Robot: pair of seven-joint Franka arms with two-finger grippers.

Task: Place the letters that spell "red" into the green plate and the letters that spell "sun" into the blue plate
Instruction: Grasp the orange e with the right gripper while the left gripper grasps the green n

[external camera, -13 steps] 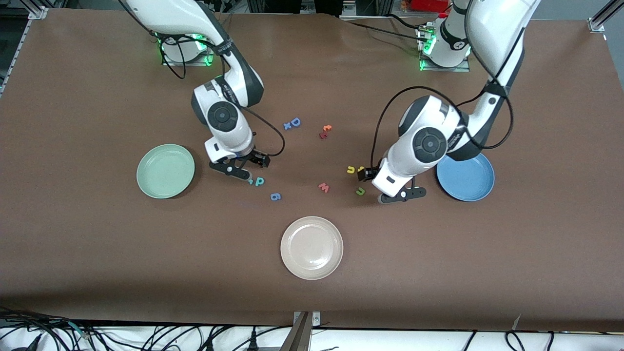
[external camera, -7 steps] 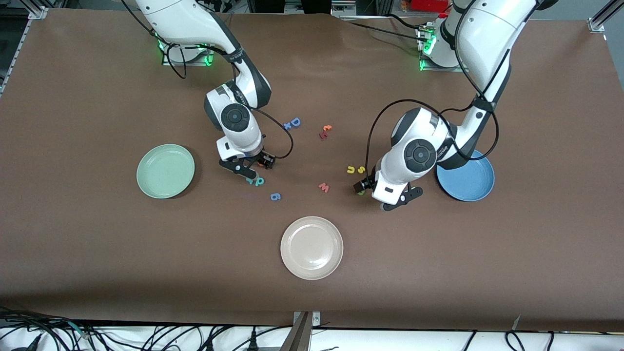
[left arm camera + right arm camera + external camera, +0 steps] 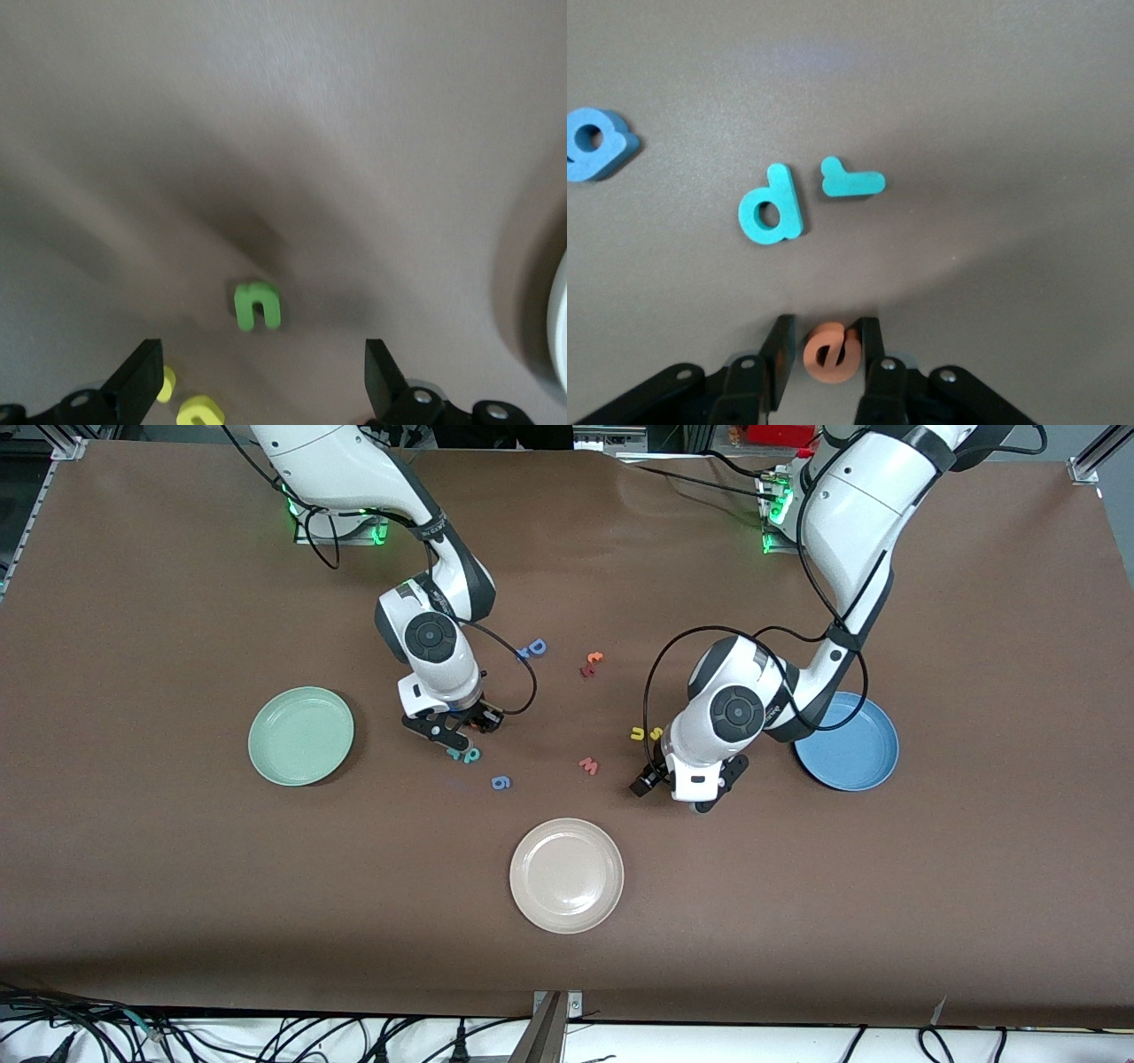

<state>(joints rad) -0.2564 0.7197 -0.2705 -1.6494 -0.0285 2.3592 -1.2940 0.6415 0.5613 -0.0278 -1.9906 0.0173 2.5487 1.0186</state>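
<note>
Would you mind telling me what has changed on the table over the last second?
The right gripper has shifted toward the table's middle and closed around the orange e. The left gripper, open, swung from beside the blue plate to over the green n. Plates and other letters stayed put.

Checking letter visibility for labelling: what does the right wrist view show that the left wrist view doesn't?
Right wrist only: the right gripper closing around the orange e, plus the teal d, teal r and blue 6.
Left wrist only: the open left gripper over the green n, with two yellow letters beside it.
Shared: only the brown table.
</note>
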